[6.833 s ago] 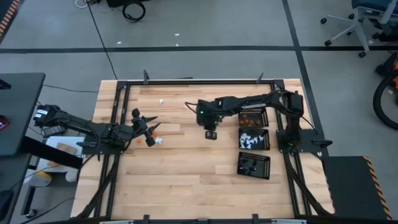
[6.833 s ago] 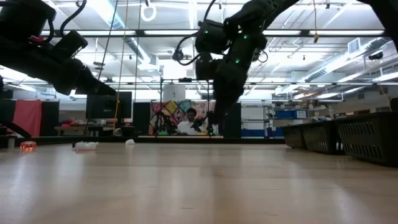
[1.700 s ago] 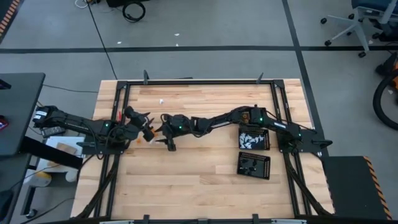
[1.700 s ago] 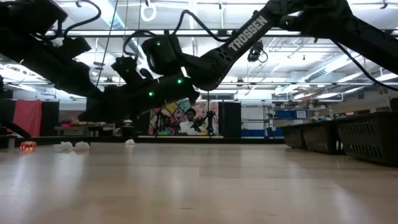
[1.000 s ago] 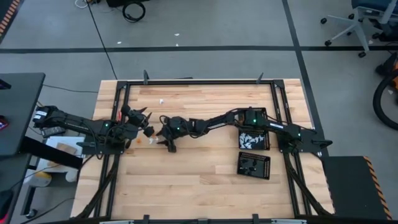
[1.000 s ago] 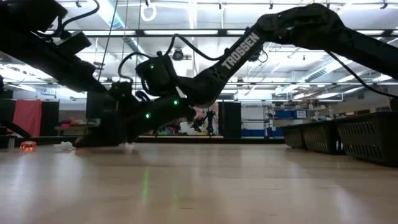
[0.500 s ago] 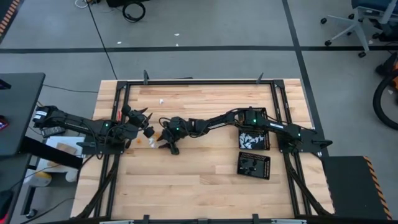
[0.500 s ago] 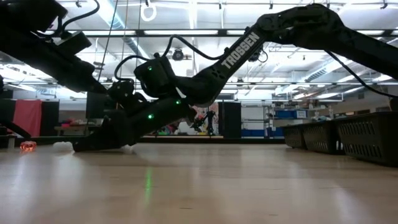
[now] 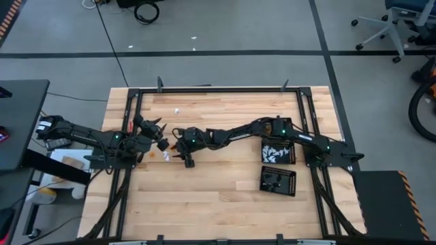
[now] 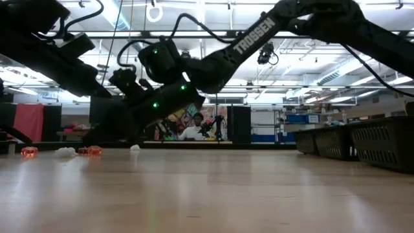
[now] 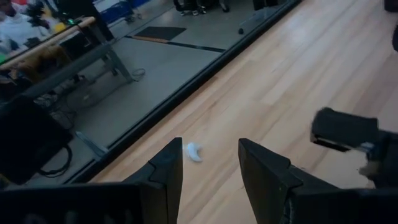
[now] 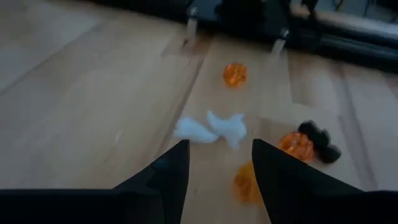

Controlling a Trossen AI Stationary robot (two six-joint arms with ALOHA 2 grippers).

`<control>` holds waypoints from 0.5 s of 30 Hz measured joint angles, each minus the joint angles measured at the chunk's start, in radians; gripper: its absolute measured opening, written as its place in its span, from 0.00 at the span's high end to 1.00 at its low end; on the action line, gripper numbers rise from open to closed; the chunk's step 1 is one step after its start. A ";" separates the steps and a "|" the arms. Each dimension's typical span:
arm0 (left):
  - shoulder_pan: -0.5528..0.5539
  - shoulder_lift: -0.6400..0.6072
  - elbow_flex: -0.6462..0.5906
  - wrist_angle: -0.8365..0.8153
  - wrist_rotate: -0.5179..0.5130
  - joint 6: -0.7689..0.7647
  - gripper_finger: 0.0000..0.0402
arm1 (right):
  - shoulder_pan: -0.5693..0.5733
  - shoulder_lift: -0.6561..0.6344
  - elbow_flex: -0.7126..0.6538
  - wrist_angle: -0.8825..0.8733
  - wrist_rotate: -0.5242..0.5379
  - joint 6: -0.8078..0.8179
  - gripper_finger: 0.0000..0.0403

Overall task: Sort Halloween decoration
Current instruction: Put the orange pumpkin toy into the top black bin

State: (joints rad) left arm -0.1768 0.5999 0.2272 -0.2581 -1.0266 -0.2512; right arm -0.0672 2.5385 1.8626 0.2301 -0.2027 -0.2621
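Hovering over the ghosts (image 12: 211, 129), the right gripper (image 12: 214, 163) is parted and empty; centre on 1 before closing.

I'm working in what looks like a robotics lab or open workshop hall. My wooden tabletop (image 9: 218, 197) sits inside a black metal frame (image 9: 211, 89) on a grey concrete floor (image 9: 225, 64) marked with dark tape lines. Well off beyond the right arm's base stands a wheeled office chair (image 9: 392, 24), and loose cables (image 9: 145, 10) lie on the floor past the tabletop's far edge. Looking level across the tabletop, I see long ceiling strip lights (image 10: 336, 33), shelving with blue bins (image 10: 294, 118), and a person (image 10: 192, 129) seated at a far workstation.
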 joint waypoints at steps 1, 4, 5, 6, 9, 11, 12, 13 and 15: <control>0.000 0.000 0.000 0.000 -0.012 0.000 0.65 | -0.004 0.009 0.000 0.019 -0.001 0.004 0.56; 0.000 0.000 0.000 0.007 -0.075 0.002 0.65 | -0.018 0.044 0.000 0.137 -0.002 0.023 0.56; 0.000 0.000 0.000 0.013 -0.088 0.008 0.65 | -0.022 0.056 0.000 0.170 -0.006 0.025 0.56; 0.001 0.000 0.000 0.018 -0.096 0.009 0.65 | -0.024 0.064 0.000 0.189 -0.010 0.027 0.56; 0.001 0.000 0.000 0.025 -0.105 0.004 0.65 | -0.033 0.064 0.000 0.170 -0.015 0.030 0.56; 0.001 0.000 0.000 0.031 -0.104 -0.013 0.65 | -0.034 0.063 0.000 0.150 -0.021 0.032 0.56; 0.001 0.000 0.000 0.031 -0.100 -0.017 0.65 | -0.035 0.063 0.000 0.141 -0.030 0.034 0.56; 0.001 0.000 0.000 0.031 -0.093 -0.022 0.65 | -0.036 0.063 0.000 0.134 -0.040 0.035 0.56; 0.001 0.000 0.000 0.031 -0.073 -0.028 0.65 | -0.037 0.063 0.000 0.117 -0.058 0.035 0.56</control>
State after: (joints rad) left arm -0.1761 0.5999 0.2272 -0.2272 -1.0996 -0.2793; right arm -0.1044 2.6015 1.8629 0.3472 -0.2604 -0.2269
